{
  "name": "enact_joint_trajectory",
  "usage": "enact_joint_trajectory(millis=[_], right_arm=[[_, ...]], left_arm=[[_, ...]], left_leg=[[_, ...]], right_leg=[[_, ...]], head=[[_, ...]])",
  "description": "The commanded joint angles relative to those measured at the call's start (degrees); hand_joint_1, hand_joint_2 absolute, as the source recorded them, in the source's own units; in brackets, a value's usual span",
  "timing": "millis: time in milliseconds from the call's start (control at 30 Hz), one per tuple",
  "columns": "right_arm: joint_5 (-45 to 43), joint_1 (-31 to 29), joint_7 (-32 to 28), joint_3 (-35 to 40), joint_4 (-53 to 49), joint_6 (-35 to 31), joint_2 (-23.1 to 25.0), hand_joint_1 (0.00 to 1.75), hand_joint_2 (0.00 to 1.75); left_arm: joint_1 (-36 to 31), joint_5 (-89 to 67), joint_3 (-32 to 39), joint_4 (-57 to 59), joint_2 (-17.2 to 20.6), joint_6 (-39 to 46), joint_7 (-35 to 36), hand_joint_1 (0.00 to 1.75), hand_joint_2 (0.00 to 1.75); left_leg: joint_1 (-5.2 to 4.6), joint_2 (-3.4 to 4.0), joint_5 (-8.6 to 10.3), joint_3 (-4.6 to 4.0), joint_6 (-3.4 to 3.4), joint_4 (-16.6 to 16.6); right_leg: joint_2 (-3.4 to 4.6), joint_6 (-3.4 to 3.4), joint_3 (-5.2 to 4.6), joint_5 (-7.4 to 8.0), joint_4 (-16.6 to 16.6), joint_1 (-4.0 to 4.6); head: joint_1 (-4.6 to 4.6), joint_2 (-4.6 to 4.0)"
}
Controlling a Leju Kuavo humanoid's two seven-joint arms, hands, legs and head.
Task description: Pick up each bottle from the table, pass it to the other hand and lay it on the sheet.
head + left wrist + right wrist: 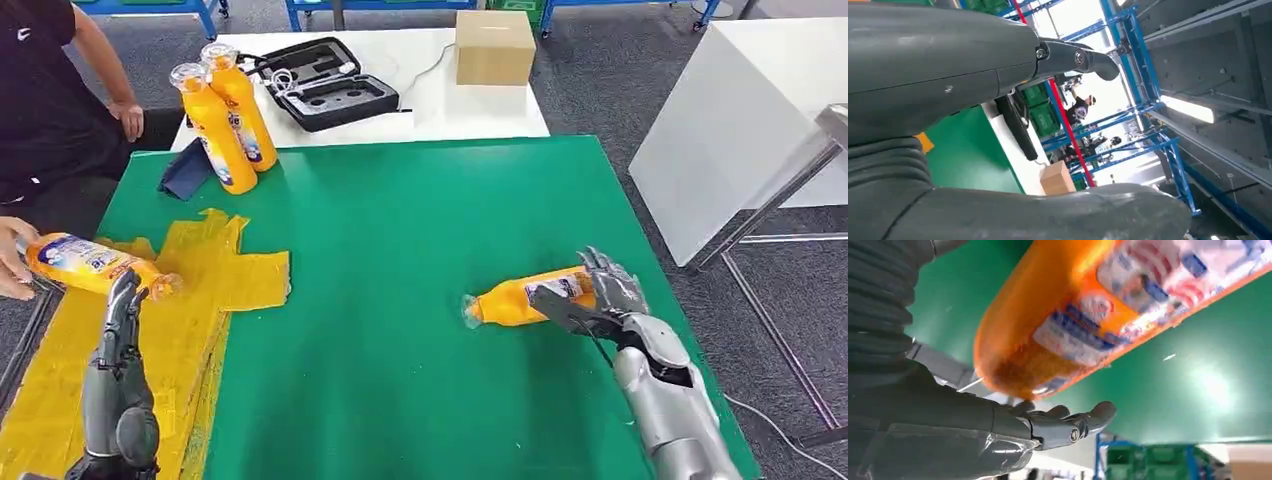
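Observation:
An orange bottle (515, 299) lies on its side on the green table (400, 220), cap toward the middle. My right hand (598, 292) is cupped around its base end; in the right wrist view the bottle (1073, 315) sits just off the palm and the thumb (1068, 424) stands apart from it. My left hand (122, 310) is raised over the yellow sheet (235, 272), fingers straight and holding nothing. Just beyond its fingertips a person's hand (10, 262) holds a second bottle (88, 264) above the sheet. Two more bottles (225, 115) stand at the back left.
A dark blue cloth (185, 172) lies beside the two standing bottles. Behind the green table, a white table carries an open black case (325, 80) and a cardboard box (494, 46). Another white table (740, 120) stands to the right.

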Motion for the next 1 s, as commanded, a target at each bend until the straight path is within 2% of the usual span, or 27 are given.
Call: enact_joint_trajectory(millis=[33,100,267,300,433,467,600,700,733,800,833,867,900,1000], right_arm=[[-0.1,-5.3,0.1,3.4,9.5,-0.6,2.7,0.00,1.75],[-0.1,-5.3,0.1,3.4,9.5,-0.6,2.7,0.00,1.75],[-0.4,-6.8,-2.6,12.1,20.7,8.3,-1.0,0.00,1.75],[-0.7,-6.3,-3.8,14.4,22.4,9.3,-3.0,1.75,1.75],[-2.8,-4.0,-5.2,18.7,23.3,15.0,-7.8,1.75,1.75],[-3.7,-2.9,-5.0,19.7,22.0,16.7,-9.3,1.75,1.75],[-6.9,-0.4,-3.5,21.6,18.8,20.0,-12.6,1.75,1.75],[-8.5,2.2,-3.1,22.3,16.9,21.4,-15.2,1.75,1.75],[-9.7,3.0,-2.8,22.6,15.8,21.8,-15.8,1.75,1.75],[-10.8,4.4,-1.7,23.2,15.2,22.4,-16.5,1.75,1.75],[-11.2,4.9,-1.6,23.2,15.3,22.4,-16.6,1.75,1.75],[-11.8,5.2,-1.2,22.9,15.5,21.8,-16.1,1.75,1.75],[-12.2,4.6,-0.7,22.3,16.2,20.3,-14.8,1.75,1.75],[-12.1,3.3,0.3,22.3,17.1,19.2,-12.9,1.75,1.75]], left_arm=[[-1.2,0.2,0.4,1.4,0.5,-0.2,0.2,0.00,0.00],[-1.2,0.2,0.4,1.4,0.5,-0.2,0.2,0.00,0.00],[-3.8,2.3,0.8,4.0,1.4,-1.5,-0.2,0.00,0.00],[-4.8,3.0,0.8,5.2,1.7,-1.8,-0.4,0.00,0.00],[-7.1,4.1,0.1,7.9,2.5,-2.5,-0.7,0.00,0.00],[-7.6,4.3,-0.2,8.5,2.7,-2.4,-0.7,0.00,0.00],[-8.6,5.0,-0.9,9.7,3.0,-2.3,-0.6,0.00,0.00],[-9.4,5.2,-1.4,10.6,3.1,-2.4,-0.7,0.00,0.00],[-9.6,5.5,-1.5,10.8,3.2,-2.3,-0.7,0.00,0.00],[-10.0,5.7,-1.8,11.1,3.3,-2.4,-0.7,0.00,0.00],[-10.2,5.8,-1.9,11.2,3.3,-2.4,-0.7,0.00,0.00],[-10.3,5.9,-2.0,11.4,3.4,-2.4,-0.7,0.00,0.00],[-10.1,6.0,-1.9,11.2,3.2,-2.3,-0.5,0.00,0.00],[-9.6,6.0,-2.0,10.9,3.2,-2.4,-0.4,0.00,0.00]], left_leg=[[0.01,0.26,0.00,0.01,-0.04,0.0],[0.00,0.25,0.01,-0.01,-0.04,0.0],[0.04,0.16,0.04,0.03,-0.05,0.0],[0.04,0.16,0.08,0.00,-0.06,0.0],[0.04,-0.22,0.14,0.38,-0.04,-0.2],[0.03,-0.19,0.10,0.47,-0.01,-0.1],[0.09,-0.51,0.17,0.55,-0.04,-0.1],[0.07,-0.35,-0.01,1.16,-0.02,-0.1],[0.10,-0.60,0.17,0.95,-0.01,-0.1],[0.08,-0.38,-0.06,1.30,0.09,0.0],[0.10,-0.58,0.13,0.90,0.13,0.0],[0.09,-0.47,0.00,1.13,0.14,0.0],[0.12,-0.62,0.18,0.80,0.17,0.0],[0.06,-0.14,-0.25,1.62,0.29,0.1]], right_leg=[[0.15,-0.01,-0.04,0.05,0.0,0.01],[0.12,0.00,-0.05,0.04,0.0,0.00],[0.05,-0.02,0.04,0.07,-0.1,0.05],[0.01,-0.02,0.02,0.10,-0.1,0.05],[-0.39,-0.01,0.32,0.06,-0.3,0.04],[-0.34,-0.01,-0.05,0.04,-0.2,0.03],[-0.67,-0.02,0.09,0.06,-0.4,0.07],[-0.41,-0.04,0.59,-0.07,-0.3,0.05],[-0.72,-0.02,0.52,0.04,-0.5,0.07],[-0.46,-0.03,0.80,-0.06,-0.4,0.06],[-0.71,0.04,0.52,0.05,-0.5,0.07],[-0.57,0.10,0.72,-0.07,-0.4,0.06],[-0.76,0.11,0.51,0.09,-0.6,0.08],[-0.21,0.11,1.24,-0.11,-0.5,0.04]], head=[[0.02,0.00],[0.00,0.00],[0.02,0.00],[0.02,0.00],[0.04,0.00],[0.02,0.00],[0.04,0.00],[0.02,0.00],[0.02,0.00],[0.04,0.00],[0.04,0.00],[0.04,0.00],[0.04,0.00],[0.04,0.00]])
